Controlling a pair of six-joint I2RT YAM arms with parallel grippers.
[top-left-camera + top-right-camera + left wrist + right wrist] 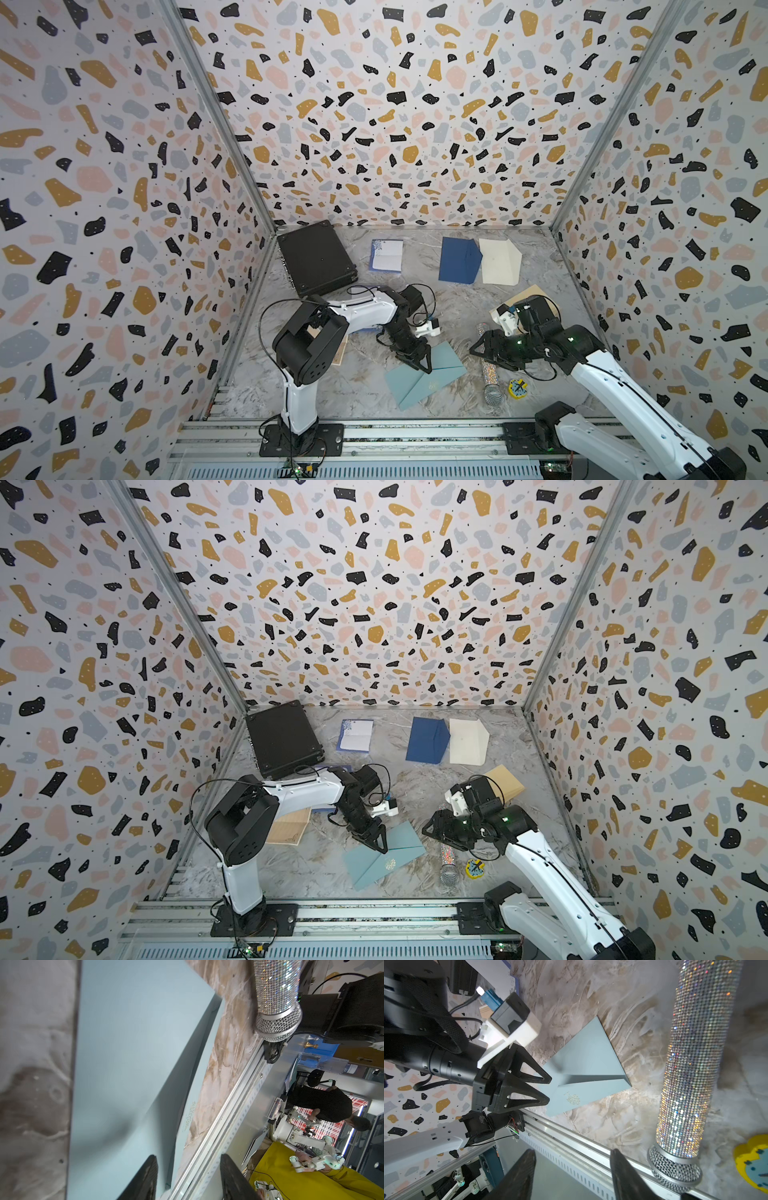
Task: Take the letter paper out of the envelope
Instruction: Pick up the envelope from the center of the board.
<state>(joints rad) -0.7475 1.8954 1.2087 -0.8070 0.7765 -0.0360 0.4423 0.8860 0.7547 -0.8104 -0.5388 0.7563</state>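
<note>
Envelope: the light blue envelope lies flat on the table near the front rail. Its triangular flap is folded down, so the pocket mouth is covered.
Letter paper: no sheet shows at the mouth in any view, so it is most likely fully inside the pocket.
Left hand: the left hand is spread and pinches nothing. Its tips point down at the edge where the flap meets the pocket, probably so one finger can slip under the flap.
Right hand: the right hand is spread and empty. It hovers beside the glittery microphone, apart from the envelope, and looks placed to pin the pocket if needed.
Risk: nothing holds the envelope down, so it may slide. A pinch could also catch the pocket wall along with the sheet.
</note>
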